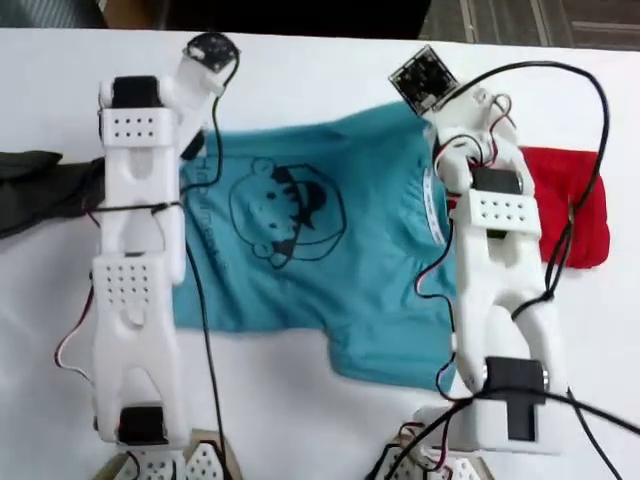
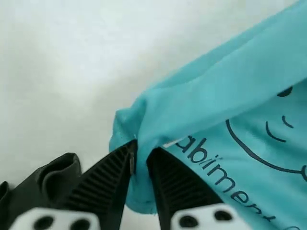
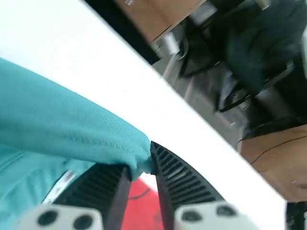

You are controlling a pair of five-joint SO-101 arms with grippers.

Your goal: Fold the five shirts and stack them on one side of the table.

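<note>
The left end effector (image 2: 139, 153) and the right end effector (image 3: 141, 165) each pinch a corner of the teal shirt (image 1: 310, 260), which lies spread on the bench (image 1: 320, 70) between them, apparently so that edge can be folded over evenly.

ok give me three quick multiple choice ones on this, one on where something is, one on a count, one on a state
1. Where does the red shirt lie relative to the teal shirt?
A. on top of it
B. off its right side
C. off its left side

2. How many cloths show in the high view?
A. two
B. three
C. five

3. The left jaws are:
A. open over bare table
B. shut on the teal shirt
C. shut on the red shirt

Key:
1 B, red shows past the teal shirt's right edge.
2 B, there are the teal shirt, the red shirt and a dark cloth at the left.
3 B, the left wrist view shows teal fabric pinched between them.
</note>
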